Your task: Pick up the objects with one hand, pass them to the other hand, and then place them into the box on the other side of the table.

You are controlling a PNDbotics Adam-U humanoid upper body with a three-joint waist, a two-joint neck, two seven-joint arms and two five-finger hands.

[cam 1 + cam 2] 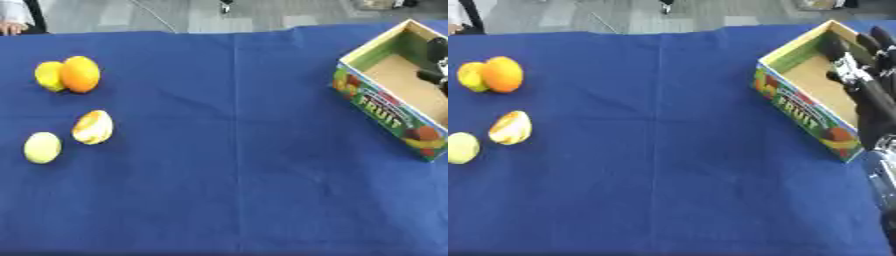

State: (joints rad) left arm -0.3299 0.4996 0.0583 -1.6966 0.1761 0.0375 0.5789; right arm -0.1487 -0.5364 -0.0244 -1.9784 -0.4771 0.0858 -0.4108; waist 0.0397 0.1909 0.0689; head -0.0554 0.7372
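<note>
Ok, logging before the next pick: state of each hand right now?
Left hand: not in view.
Right hand: over the box, holding nothing visible; open.

Probably an office or lab: blue cloth (227, 165) over a table filling most of the frame, grey tiled floor (175, 15) along the top edge.

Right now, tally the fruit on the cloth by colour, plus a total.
Yellow: 1, lemon, touching the orange
Orange: 1, orange
Orange-and-yellow: 1, mixed fruit
Pale yellow-green: 1, pale fruit
Total: 4, all on the left; none visible in the box.
</note>
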